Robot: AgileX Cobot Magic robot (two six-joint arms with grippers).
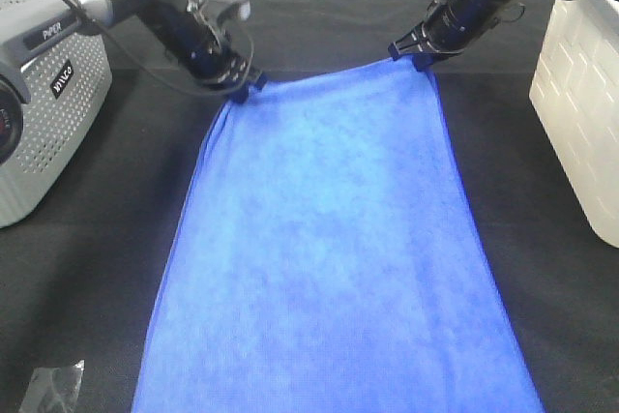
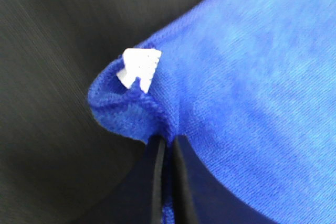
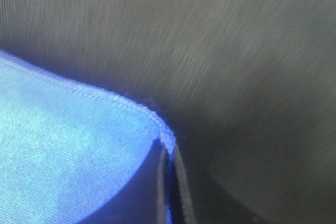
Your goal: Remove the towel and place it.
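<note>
We saw the blue microfibre towel (image 1: 334, 258) spread lengthwise over the black table covering (image 1: 77, 278), its two far corners each pinched by a claw. The left gripper (image 1: 244, 87) had its jaws closed tight on the far left corner; in the left wrist view the cloth bunched into a small fold just beyond the fingertips (image 2: 157, 182), with the white tag (image 2: 139, 67) standing up from the fold a little past them. The right gripper (image 1: 414, 55) was likewise clamped on the far right corner, and in its wrist view the stitched hem (image 3: 105, 98) ran right into the closed fingertips (image 3: 178, 192), only a thin sliver of blue showing between them. Between the two claws the towel's far edge sagged in a shallow curve, while the rest of the cloth ran away from both of them toward the camera. Out beyond the left gripper stood a grey perforated box (image 1: 44, 113), and beyond the right gripper a white bin (image 1: 580, 94). A small crumpled clear wrapper (image 1: 53, 389) lay on the covering near the towel's near left corner, well apart from either claw.
</note>
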